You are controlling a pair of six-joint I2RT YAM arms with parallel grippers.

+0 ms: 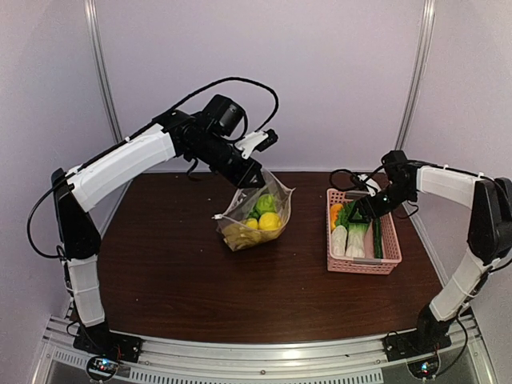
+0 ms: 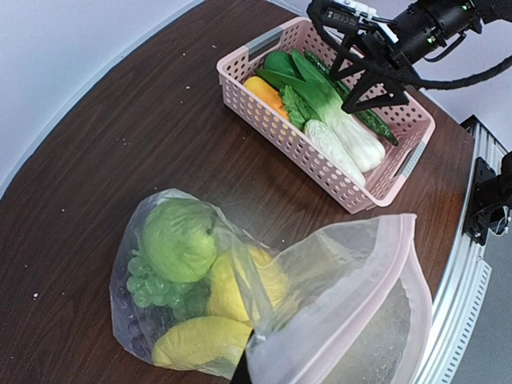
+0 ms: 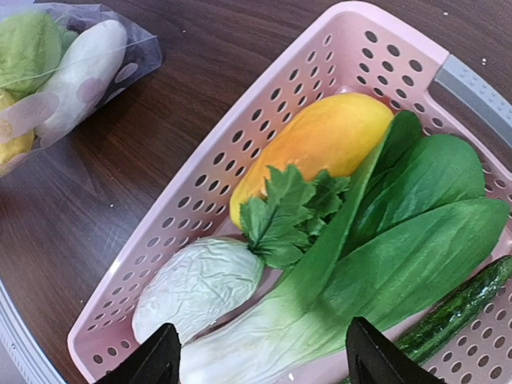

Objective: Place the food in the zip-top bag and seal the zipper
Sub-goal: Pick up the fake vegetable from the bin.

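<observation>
The clear zip-top bag [image 1: 256, 212] hangs with its bottom on the table, and my left gripper [image 1: 246, 178] is shut on its upper edge. Inside the bag lie a green round fruit [image 2: 178, 238], green grapes [image 2: 152, 288], a lemon [image 2: 232, 284] and a banana [image 2: 200, 342]. The pale zipper [image 2: 376, 280] curves along the open mouth. My right gripper [image 3: 260, 360] hovers open low in the pink basket [image 3: 240, 160], its fingers either side of the leafy greens' [image 3: 384, 256] pale stem. A small napa cabbage [image 3: 196, 288] lies beside the stem.
The basket [image 1: 364, 264] stands at the right of the dark wooden table and also holds a yellow-orange fruit [image 3: 320, 144] and a green cucumber [image 3: 456, 308]. White walls close in the back and sides. The metal rail runs along the near edge.
</observation>
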